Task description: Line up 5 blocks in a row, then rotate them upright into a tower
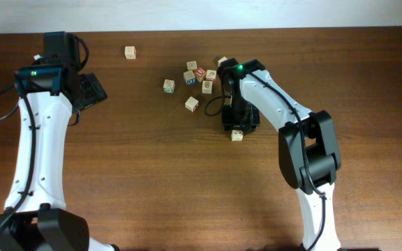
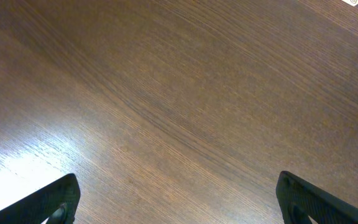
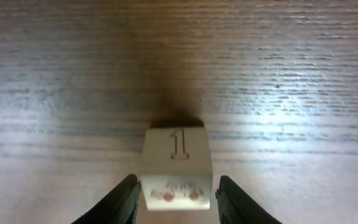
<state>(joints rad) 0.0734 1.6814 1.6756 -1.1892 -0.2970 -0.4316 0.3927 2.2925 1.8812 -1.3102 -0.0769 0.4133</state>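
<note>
While right hand (image 3: 178,182) stands slightly spread, block (image 3: 176,149) sits between fingers (image 3: 114,204), unpinched.

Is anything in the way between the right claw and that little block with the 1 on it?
Nothing visible. The block sits on the bare table directly between the fingers of the right claw, one finger on each side. The other blocks lie apart from it, farther up the table.
</note>
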